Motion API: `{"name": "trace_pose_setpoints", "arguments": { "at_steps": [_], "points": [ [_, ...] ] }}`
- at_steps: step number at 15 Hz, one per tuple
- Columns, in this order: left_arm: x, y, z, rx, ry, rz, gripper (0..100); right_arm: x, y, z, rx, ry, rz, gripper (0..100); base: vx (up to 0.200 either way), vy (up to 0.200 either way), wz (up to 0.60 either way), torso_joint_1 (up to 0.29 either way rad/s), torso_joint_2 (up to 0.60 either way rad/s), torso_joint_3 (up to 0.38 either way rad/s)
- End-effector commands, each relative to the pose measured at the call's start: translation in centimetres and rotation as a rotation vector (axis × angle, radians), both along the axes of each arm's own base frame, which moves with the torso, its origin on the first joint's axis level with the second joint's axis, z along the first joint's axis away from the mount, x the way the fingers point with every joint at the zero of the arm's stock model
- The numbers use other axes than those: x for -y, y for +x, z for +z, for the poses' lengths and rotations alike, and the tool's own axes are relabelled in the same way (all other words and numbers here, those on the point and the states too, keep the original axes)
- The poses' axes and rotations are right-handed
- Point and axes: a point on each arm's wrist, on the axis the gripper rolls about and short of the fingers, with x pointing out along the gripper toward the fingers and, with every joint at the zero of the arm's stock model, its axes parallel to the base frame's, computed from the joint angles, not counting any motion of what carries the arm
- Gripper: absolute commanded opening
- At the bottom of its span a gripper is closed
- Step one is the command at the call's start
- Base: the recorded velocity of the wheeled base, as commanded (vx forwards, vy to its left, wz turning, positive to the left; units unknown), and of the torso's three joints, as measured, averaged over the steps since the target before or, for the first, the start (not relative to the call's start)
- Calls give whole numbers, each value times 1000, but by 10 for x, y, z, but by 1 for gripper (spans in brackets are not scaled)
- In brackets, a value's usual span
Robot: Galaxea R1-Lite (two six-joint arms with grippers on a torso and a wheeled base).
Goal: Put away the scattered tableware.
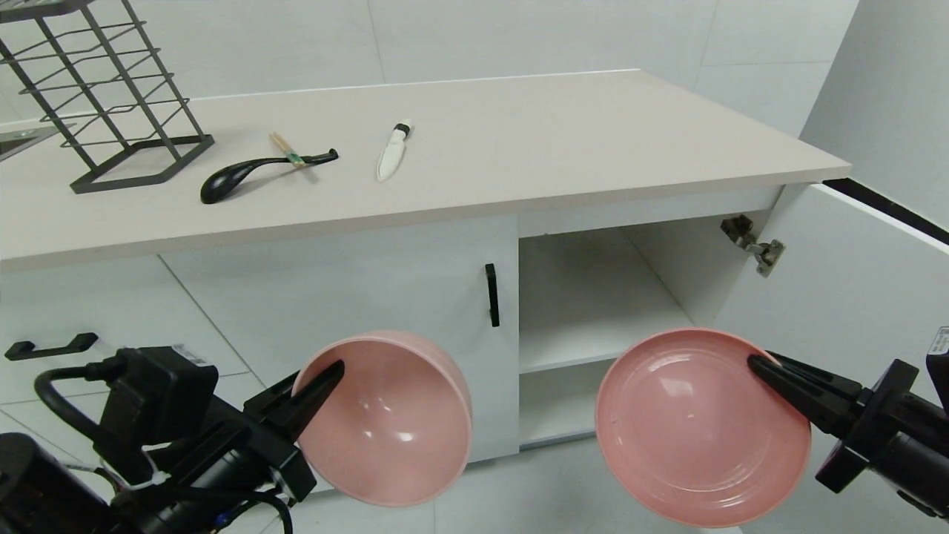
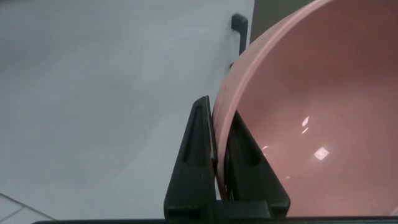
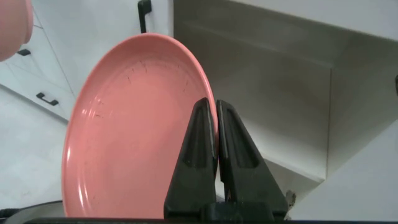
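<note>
My left gripper [image 1: 326, 374] [image 2: 216, 140] is shut on the rim of a pink bowl [image 1: 389, 419] [image 2: 311, 112], held on its side low in front of the closed cabinet door [image 1: 356, 297]. My right gripper [image 1: 760, 367] [image 3: 216, 134] is shut on the rim of a pink plate [image 1: 697, 426] [image 3: 130, 130], held tilted before the open cabinet [image 1: 593, 297] [image 3: 267, 93]. On the countertop [image 1: 519, 141] lie a black ladle [image 1: 252, 172], chopsticks [image 1: 285, 148] and a white knife [image 1: 393, 152].
A black wire dish rack [image 1: 104, 89] stands at the counter's back left. The cabinet's right door [image 1: 852, 289] is swung open, with its inner shelf [image 1: 593, 334] bare. A drawer with a black handle [image 1: 50, 345] is at the left.
</note>
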Motion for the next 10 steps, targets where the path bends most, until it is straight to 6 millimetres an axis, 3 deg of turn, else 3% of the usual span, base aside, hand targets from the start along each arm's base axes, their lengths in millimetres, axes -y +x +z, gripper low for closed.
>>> {"name": "trace_pose_setpoints", "arguments": {
  "at_steps": [1, 5, 9, 10],
  "points": [
    [-1, -1, 0, 2, -1, 1, 0, 0, 0, 0, -1, -1, 1, 0, 0, 0, 0, -266, 339, 124],
    [0, -1, 0, 0, 0, 1, 0, -1, 2, -3, -16, -6, 1, 0, 0, 0, 0, -148, 284, 104],
    [-1, -1, 0, 4, 0, 1, 0, -2, 4, -5, -27, -11, 1, 0, 0, -200, 0, -10, 143, 40],
    [-1, -1, 1, 5, -1, 1, 0, -2, 4, -5, -27, -11, 1, 0, 0, 0, 0, 0, 0, 0]
  ]
}}
